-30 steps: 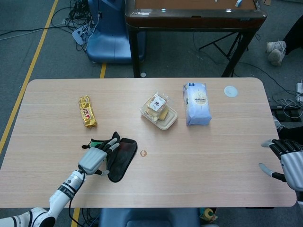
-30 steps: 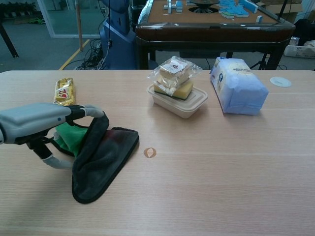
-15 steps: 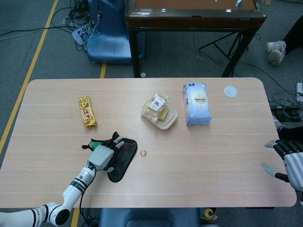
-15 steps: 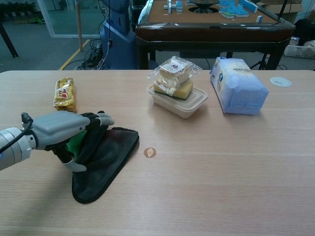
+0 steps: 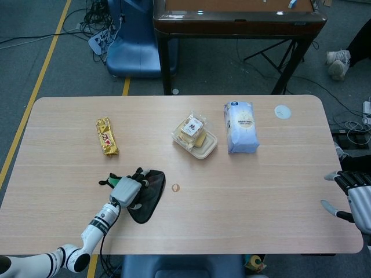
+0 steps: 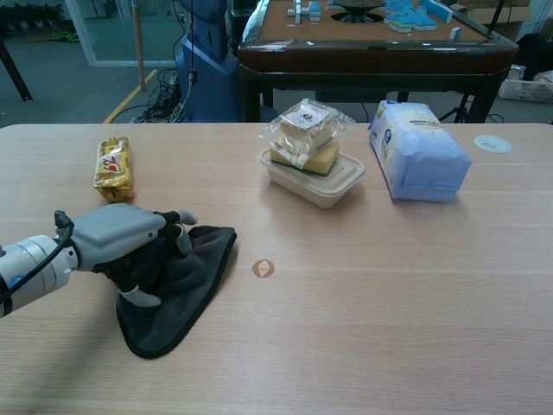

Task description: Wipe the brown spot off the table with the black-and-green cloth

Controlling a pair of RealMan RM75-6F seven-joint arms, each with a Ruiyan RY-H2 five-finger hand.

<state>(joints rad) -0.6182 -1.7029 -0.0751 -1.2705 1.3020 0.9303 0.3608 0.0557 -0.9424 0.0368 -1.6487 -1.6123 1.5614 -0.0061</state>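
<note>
The black-and-green cloth (image 5: 149,195) (image 6: 179,287) lies crumpled on the table, left of centre near the front. My left hand (image 5: 127,190) (image 6: 121,241) lies on its left part with fingers curled into the fabric, starting to grip it. A small round brown spot (image 5: 175,187) (image 6: 263,269) marks the wood just right of the cloth, apart from it. My right hand (image 5: 352,198) hovers at the table's right edge in the head view, fingers spread, holding nothing; the chest view does not show it.
A gold snack bar (image 5: 106,136) (image 6: 113,162) lies at the left. A wrapped sandwich in a beige tray (image 5: 194,136) (image 6: 312,152) and a blue-white packet (image 5: 240,127) (image 6: 417,150) sit behind the spot. A small white disc (image 5: 282,112) lies at the far right.
My left hand has come down onto the cloth and begun to close on it, bunching it and hiding most of the green. The cloth shifted slightly left and toward the front. The right hand barely moved.
</note>
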